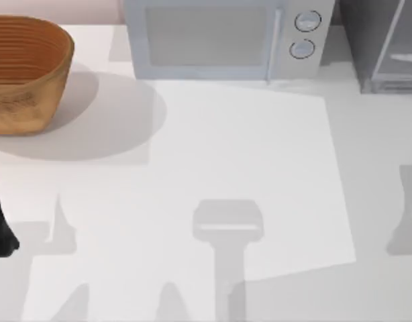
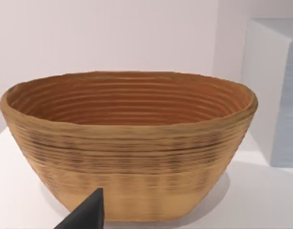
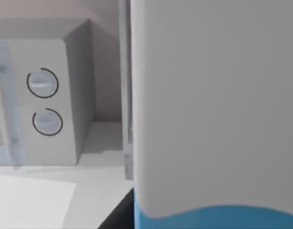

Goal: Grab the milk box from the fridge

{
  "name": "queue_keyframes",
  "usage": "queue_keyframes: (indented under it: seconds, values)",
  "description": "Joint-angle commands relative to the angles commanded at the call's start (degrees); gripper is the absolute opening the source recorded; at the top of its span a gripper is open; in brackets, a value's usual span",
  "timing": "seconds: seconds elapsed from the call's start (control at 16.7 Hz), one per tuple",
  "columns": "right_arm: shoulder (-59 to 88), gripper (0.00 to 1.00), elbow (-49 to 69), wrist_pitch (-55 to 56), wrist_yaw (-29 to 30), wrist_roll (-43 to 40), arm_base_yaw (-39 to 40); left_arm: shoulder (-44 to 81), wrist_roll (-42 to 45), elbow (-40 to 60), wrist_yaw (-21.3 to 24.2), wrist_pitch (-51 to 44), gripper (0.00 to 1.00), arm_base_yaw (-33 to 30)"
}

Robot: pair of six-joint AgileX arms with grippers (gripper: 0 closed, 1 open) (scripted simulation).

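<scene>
Right hand's grip could not be told, milk box [image 3: 213, 109] looming close before it, fridge [image 1: 384, 43] at two o'clock, microwave [image 1: 226, 37] at twelve.

**Bright, even light; soft grey shadows**

The table [image 1: 213, 168] is brightly lit from above; a paler quadrilateral patch of light lies across its middle, edges crisp; soft grey shadows fall on it, a wide round one beside the wicker basket [image 1: 25, 74], arm-shaped ones along the near edge; no glare anywhere; the microwave [image 1: 223, 37] looks slightly hazy; in the right wrist view a close white and blue surface [image 3: 218, 119] is smooth and featureless.
</scene>
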Motion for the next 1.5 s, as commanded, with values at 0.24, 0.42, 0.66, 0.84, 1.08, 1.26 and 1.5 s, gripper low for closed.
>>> queue_keyframes:
  seconds: [0.24, 0.42, 0.66, 0.84, 1.08, 1.26, 1.5]
  values:
    - [5.89, 0.00, 2.09, 5.42, -2.45, -0.11, 0.55, 0.00, 0.00, 0.00, 0.00, 0.00, 1.00, 0.00]
    - [16.70, 0.00, 5.48, 14.14, -6.24, -0.23, 1.33, 0.00, 0.00, 0.00, 0.00, 0.00, 1.00, 0.00]
    - [38.33, 0.00, 11.03, 28.89, -12.83, -0.08, 2.69, 0.00, 0.00, 0.00, 0.00, 0.00, 1.00, 0.00]
    - [56.38, 0.00, 15.31, 40.65, -18.23, 0.32, 3.86, 0.00, 0.00, 0.00, 0.00, 0.00, 1.00, 0.00]
    - [77.63, 0.00, 20.73, 55.47, -25.07, 0.94, 5.39, 0.00, 0.00, 0.00, 0.00, 0.00, 1.00, 0.00]
    - [90.47, 0.00, 24.44, 65.16, -29.44, 1.18, 6.38, 0.00, 0.00, 0.00, 0.00, 0.00, 1.00, 0.00]
    - [102.98, 0.00, 28.27, 74.68, -33.57, 1.14, 7.31, 0.00, 0.00, 0.00, 0.00, 0.00, 1.00, 0.00]
